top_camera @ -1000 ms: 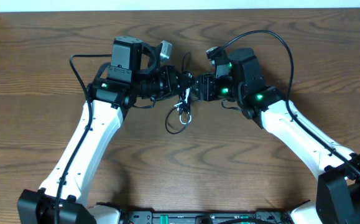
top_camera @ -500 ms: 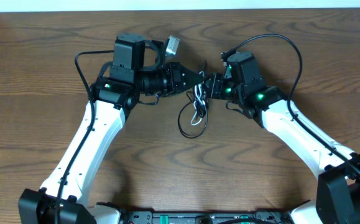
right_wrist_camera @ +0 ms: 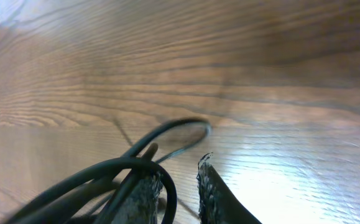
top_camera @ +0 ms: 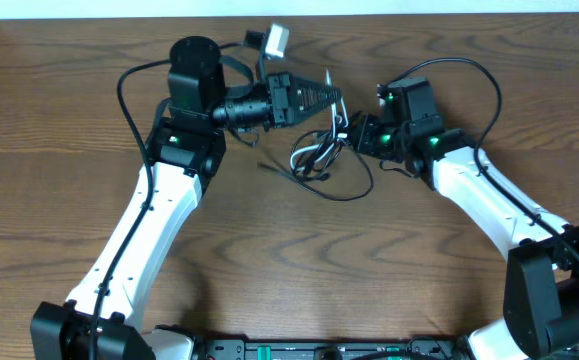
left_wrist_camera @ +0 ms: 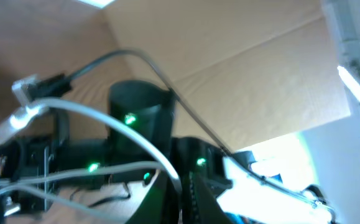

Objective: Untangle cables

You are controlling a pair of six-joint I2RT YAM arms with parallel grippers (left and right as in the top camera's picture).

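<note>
Brown woodgrain table [top_camera: 69, 250] carries the thin black and white cables [top_camera: 321, 162], now spread wider between the raised left gripper [top_camera: 331, 96], pinching a white strand, and the narrowly parted right gripper [top_camera: 353, 136], its hold unclear.

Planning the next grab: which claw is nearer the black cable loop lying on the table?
Right. The right claw sits just past the far edge of the black cable loop; the left claw is farther off, well beyond that edge.

Dark wood-grain table [top_camera: 49, 250] w/ pale strip [top_camera: 469, 8] along far edge — bright glare on it.
</note>
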